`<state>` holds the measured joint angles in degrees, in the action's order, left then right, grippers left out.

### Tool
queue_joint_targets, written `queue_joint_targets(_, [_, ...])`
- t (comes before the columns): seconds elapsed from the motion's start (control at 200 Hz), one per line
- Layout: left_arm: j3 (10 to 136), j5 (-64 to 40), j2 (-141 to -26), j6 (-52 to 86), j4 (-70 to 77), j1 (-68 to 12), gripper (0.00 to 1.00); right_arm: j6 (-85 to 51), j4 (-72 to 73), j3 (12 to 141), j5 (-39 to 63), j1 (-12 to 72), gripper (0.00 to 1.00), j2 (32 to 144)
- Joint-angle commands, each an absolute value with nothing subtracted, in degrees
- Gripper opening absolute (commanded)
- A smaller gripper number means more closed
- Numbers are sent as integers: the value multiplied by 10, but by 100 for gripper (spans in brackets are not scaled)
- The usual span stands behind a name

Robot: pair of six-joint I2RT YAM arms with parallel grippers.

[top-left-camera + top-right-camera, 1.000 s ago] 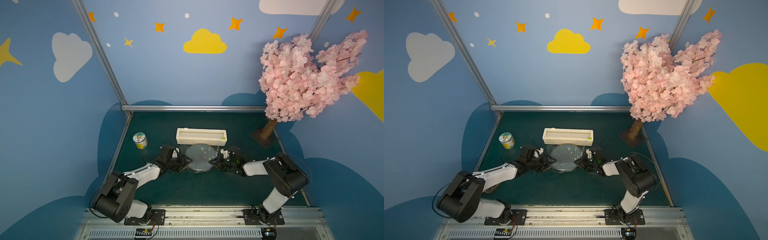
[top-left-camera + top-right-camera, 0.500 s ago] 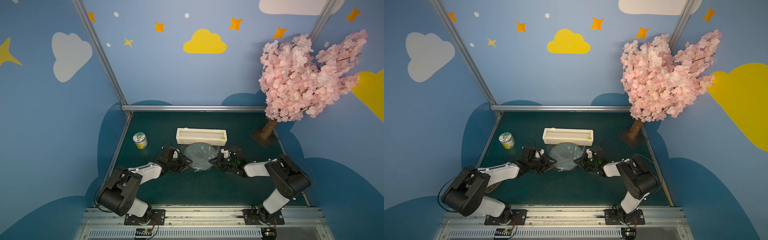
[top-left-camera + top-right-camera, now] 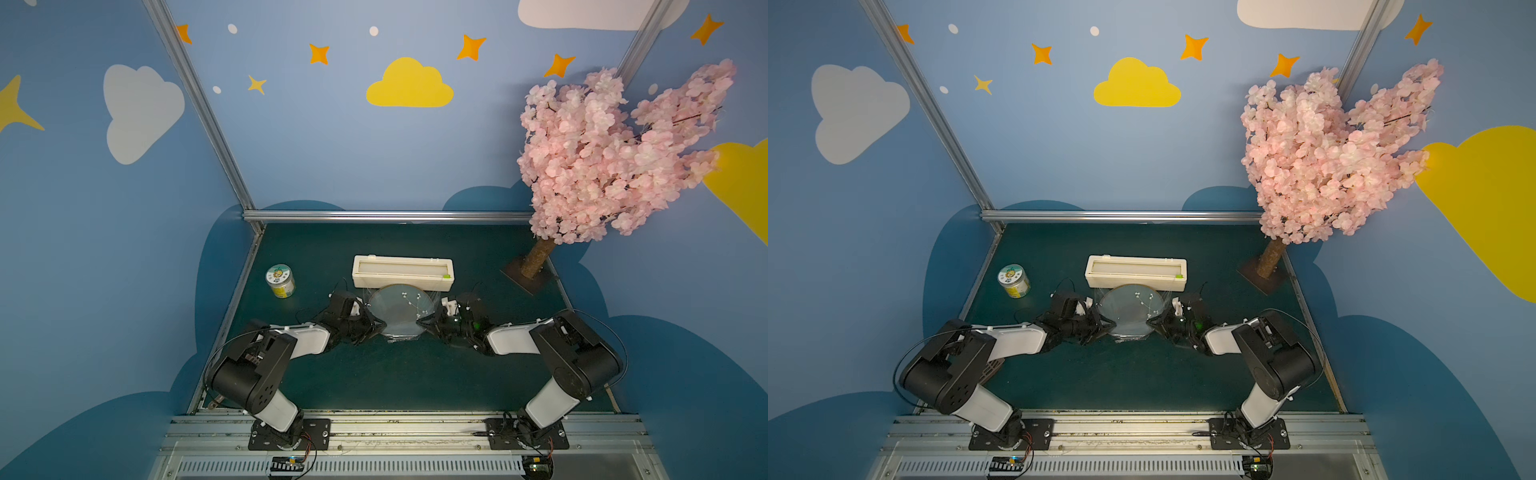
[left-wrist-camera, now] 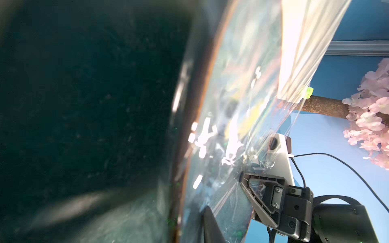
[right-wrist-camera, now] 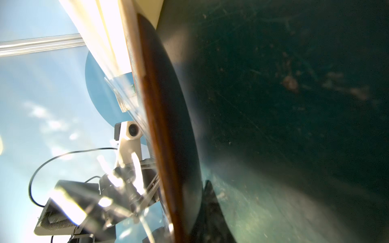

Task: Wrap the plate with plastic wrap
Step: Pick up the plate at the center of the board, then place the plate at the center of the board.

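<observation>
The plastic wrap [image 4: 261, 117] is lying over the plate [image 3: 399, 309]; right end effector [image 3: 428, 322] is pinching it closed, left end effector [image 3: 371, 322] unclear; tucking underneath is remaining.

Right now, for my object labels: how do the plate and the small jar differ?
The plate is wide and flat; the jar is narrow and upright. The plate is grey-blue under plastic wrap; the jar is yellowish and bare. Both are round.
</observation>
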<state>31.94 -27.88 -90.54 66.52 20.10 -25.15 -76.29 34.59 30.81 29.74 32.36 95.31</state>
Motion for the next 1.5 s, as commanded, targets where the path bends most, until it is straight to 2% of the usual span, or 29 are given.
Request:
queue_joint_targets(0.0, [323, -283, -911, 667, 227, -259, 24, -766, 454, 331, 307, 329, 4, 929])
queue_joint_targets(0.105, [314, -283, -907, 665, 228, -260, 20, -762, 448, 330, 308, 330, 4, 934])
queue_joint_targets(0.325, [283, -286, -916, 647, 241, -265, 17, -714, 413, 307, 301, 336, 4, 934])
queue_joint_targets(0.581, [272, -275, -942, 653, 266, -292, 16, -689, 414, 273, 291, 341, 7, 943])
queue_joint_targets(0.811, [250, -245, -931, 656, 269, -313, 17, -668, 389, 257, 284, 341, 13, 933])
queue_joint_targets(0.896, [238, -232, -927, 655, 269, -320, 20, -658, 362, 252, 278, 340, 16, 925])
queue_joint_targets(1.016, [232, -222, -919, 646, 252, -321, 29, -640, 325, 248, 268, 339, 27, 904])
queue_joint_targets(1.211, [255, -192, -878, 595, 122, -320, 57, -571, 180, 253, 248, 326, 46, 816])
queue_joint_targets(1.296, [273, -166, -848, 567, 45, -318, 61, -531, 80, 263, 221, 317, 57, 757])
queue_joint_targets(1.416, [311, -140, -809, 520, -61, -307, 64, -523, -82, 294, 121, 308, 62, 680])
queue_joint_targets(1.496, [341, -138, -786, 490, -119, -293, 64, -485, -130, 317, 81, 293, 63, 646])
